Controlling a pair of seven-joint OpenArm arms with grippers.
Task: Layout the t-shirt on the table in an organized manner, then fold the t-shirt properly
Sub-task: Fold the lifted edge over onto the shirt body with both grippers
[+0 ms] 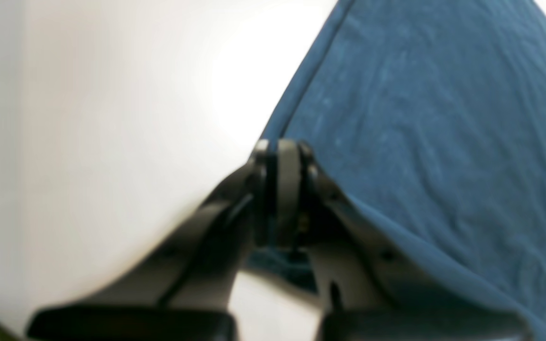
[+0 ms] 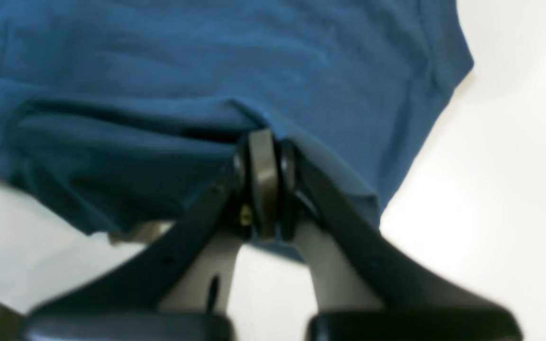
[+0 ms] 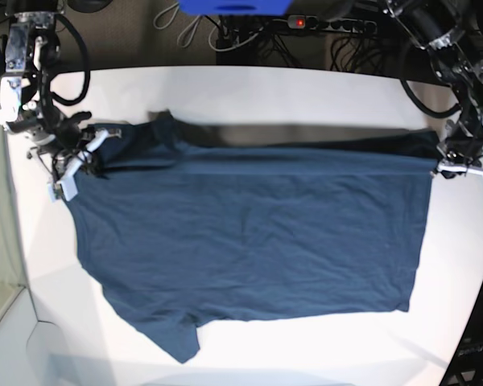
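The white tabletop carries the dark navy t-shirt, spread across its middle, neck end toward the right arm. Its far edge is lifted and stretched taut between both arms, probably so that side can be folded over. The right hand is pressed together, pinching the shoulder edge; the left hand pinches the hem corner likewise.

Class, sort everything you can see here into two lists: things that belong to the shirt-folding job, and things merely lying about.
Part of the job:
- t-shirt
- table
- left gripper, shut on the t-shirt
- right gripper, shut on the t-shirt

Just lying about:
- blue object beyond the table
- power strip and cables on the floor
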